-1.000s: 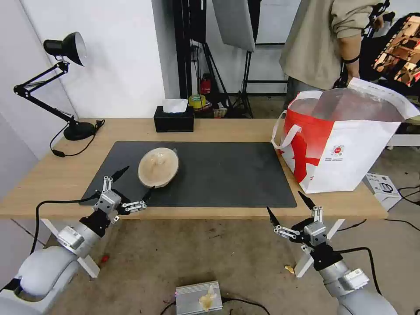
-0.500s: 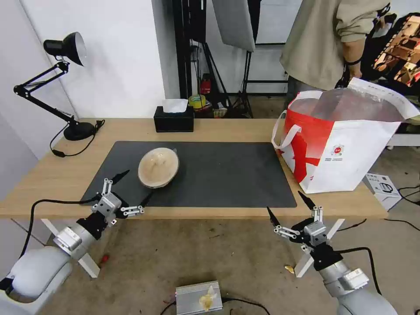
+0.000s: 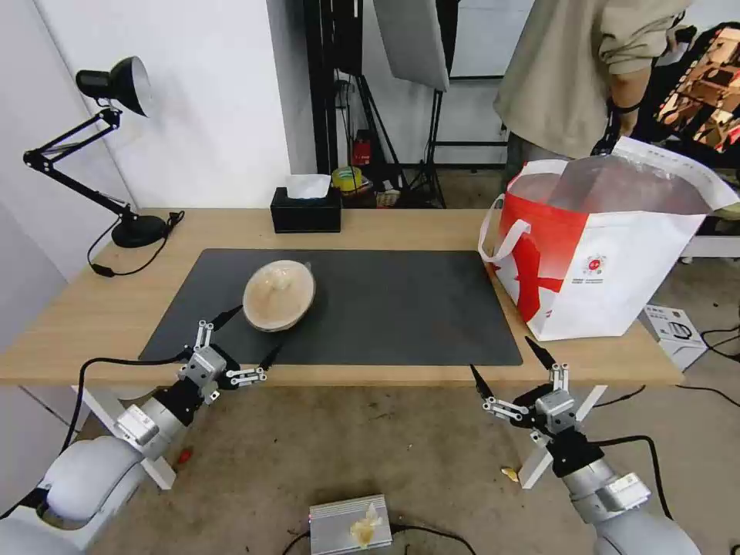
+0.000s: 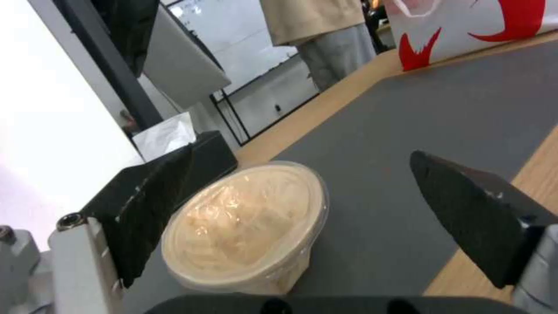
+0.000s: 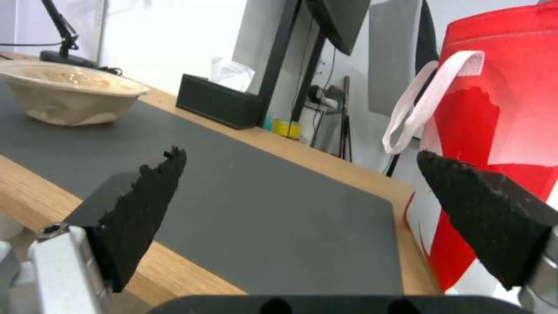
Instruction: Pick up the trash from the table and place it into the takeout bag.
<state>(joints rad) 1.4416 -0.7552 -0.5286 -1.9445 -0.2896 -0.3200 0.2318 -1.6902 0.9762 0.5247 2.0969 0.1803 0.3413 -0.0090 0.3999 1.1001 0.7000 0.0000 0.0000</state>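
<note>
Nearest the robot, the right gripper (image 3: pixel 507 362) hung just off the front edge of the table (image 3: pixel 92 308), below its right end, with its two black fingers spread wide and nothing between them. The left gripper (image 3: pixel 253 333) sat at the table's front edge on the left, over the near border of the dark grey mat (image 3: pixel 385 308), fingers likewise spread apart and holding nothing.

Just beyond the left gripper's tips, the beige bowl (image 3: pixel 279 294) with its clear lid rested upright on the mat's left half. In the left wrist view the bowl (image 4: pixel 247 224) lay between the two open fingers and slightly ahead of them; whether one finger touched its rim was hard to judge from this angle.

Farther right, the takeout bag (image 3: pixel 601 254) stood open on the table's right end, just past the mat's edge, white loop handle hanging at its red side, well apart from the bowl.

At the back edge sat a black tissue box (image 3: pixel 306 210), and at the far left corner a black desk lamp (image 3: pixel 108 146).
</note>
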